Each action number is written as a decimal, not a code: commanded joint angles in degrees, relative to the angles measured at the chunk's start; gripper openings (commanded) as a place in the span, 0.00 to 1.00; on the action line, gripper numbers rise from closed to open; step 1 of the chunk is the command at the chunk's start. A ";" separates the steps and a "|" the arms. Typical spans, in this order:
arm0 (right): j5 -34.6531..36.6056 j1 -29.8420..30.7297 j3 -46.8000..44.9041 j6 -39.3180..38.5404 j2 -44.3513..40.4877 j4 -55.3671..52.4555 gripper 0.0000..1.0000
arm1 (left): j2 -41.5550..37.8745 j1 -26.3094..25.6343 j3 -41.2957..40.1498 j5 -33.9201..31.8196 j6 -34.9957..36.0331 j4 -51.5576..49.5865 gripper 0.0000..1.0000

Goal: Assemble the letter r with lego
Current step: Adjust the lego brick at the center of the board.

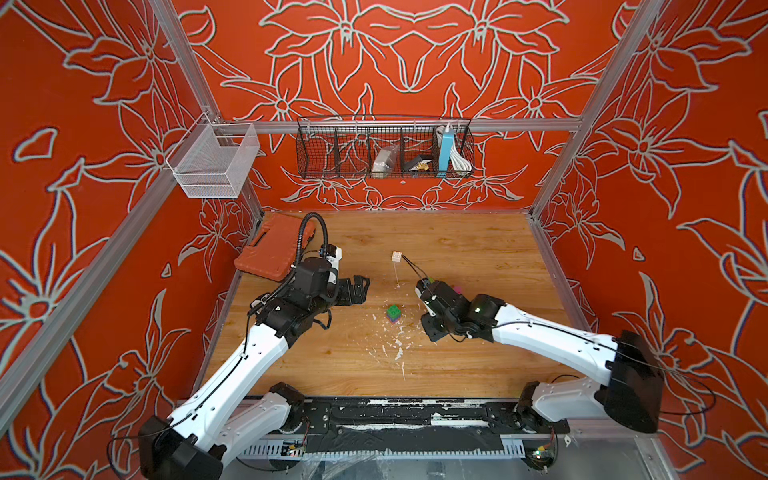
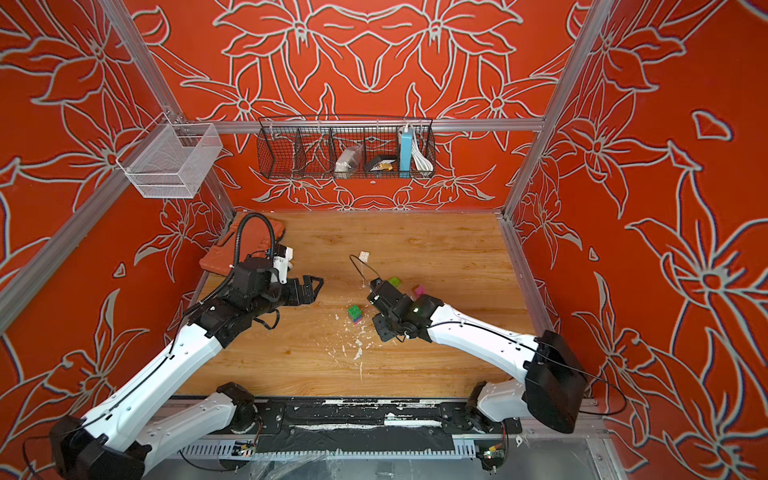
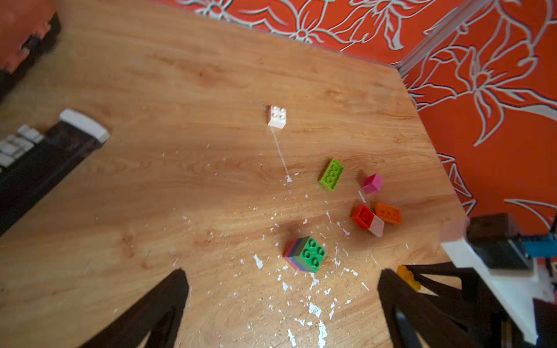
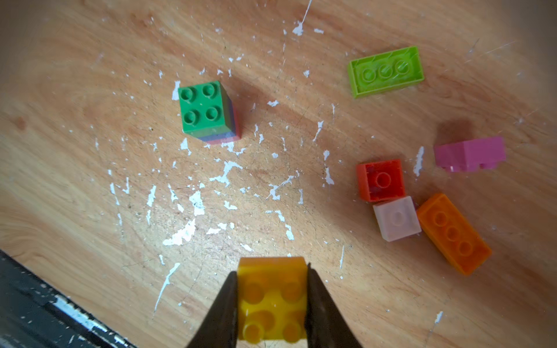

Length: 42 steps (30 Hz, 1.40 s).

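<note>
Just off your left gripper [image 1: 360, 288], spread wide in both top views, stands the green-topped lego stack [image 1: 393, 312]. Left wrist view: that stack sits ahead between the parted fingers [image 3: 162, 307]. Right wrist view: your right gripper [image 4: 271, 275] pinches a yellow brick [image 4: 271, 304], stack beyond.

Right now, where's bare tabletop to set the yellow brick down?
Bare: the far table behind the white brick; the near strip along the base rail. Narrow gap between left tool and green-topped stack. Crowded: loose bricks beside the right tool.
</note>
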 commanded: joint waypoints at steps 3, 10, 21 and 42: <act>1.71 0.39 1.82 -0.54 8.82 2.99 0.00 | 8.29 4.83 6.72 4.49 -3.77 -12.75 0.99; -0.60 0.31 4.51 1.72 17.70 5.22 0.00 | 10.94 7.60 8.87 4.03 -5.36 -17.29 0.99; -0.32 0.30 5.79 2.87 21.65 4.38 0.35 | 5.18 7.55 6.81 5.57 0.49 -15.64 0.99; -14.40 -22.65 -9.31 14.59 -13.33 6.63 0.61 | 17.44 -12.97 16.82 -6.14 6.65 -15.88 0.88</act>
